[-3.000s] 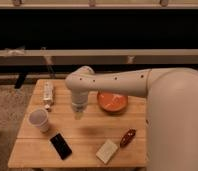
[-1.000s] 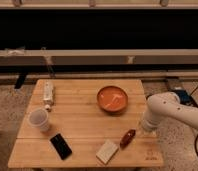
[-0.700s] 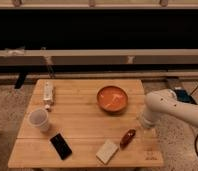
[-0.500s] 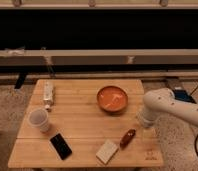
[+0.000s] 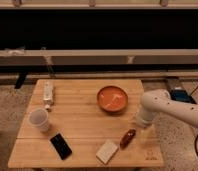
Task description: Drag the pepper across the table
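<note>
1 pepper (image 5: 127, 138) just beside jaws (table (image 5: 82, 117) right side).

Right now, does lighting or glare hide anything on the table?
Camera view: dim, warm light falls evenly on the light wooden plank table; the background is almost black. No glare hides the small glossy dark red-brown pepper. The white arm's end effector sits just up-right of it, at the table's right edge.

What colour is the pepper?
Dark red-brown pepper, camera view; gripper near it at the table right edge.
</note>
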Robot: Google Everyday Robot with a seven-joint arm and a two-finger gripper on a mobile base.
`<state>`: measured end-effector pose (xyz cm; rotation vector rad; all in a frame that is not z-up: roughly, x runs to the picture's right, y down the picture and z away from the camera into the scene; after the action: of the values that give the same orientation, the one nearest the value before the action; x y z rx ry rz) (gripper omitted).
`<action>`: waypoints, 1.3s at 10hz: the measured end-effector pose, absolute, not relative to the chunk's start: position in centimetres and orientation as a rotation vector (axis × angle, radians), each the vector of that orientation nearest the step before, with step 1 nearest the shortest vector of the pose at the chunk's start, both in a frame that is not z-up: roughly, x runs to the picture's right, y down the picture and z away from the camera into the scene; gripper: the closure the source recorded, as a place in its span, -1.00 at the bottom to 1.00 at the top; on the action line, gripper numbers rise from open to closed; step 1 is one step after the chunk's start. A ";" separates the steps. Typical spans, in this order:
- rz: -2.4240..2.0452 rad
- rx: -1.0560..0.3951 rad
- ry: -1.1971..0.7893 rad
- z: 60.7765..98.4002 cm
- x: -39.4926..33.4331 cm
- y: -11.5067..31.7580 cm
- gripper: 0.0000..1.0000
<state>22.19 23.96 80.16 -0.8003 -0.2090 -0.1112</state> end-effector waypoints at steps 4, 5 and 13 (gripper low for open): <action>-0.095 -0.796 -0.222 80.3 21.3 24.9 0.16; -0.093 -0.794 -0.220 80.2 21.2 25.0 0.40; -0.110 -0.790 -0.159 79.7 21.9 23.2 0.78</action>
<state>21.86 23.20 79.69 -0.7899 -0.1594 -0.1098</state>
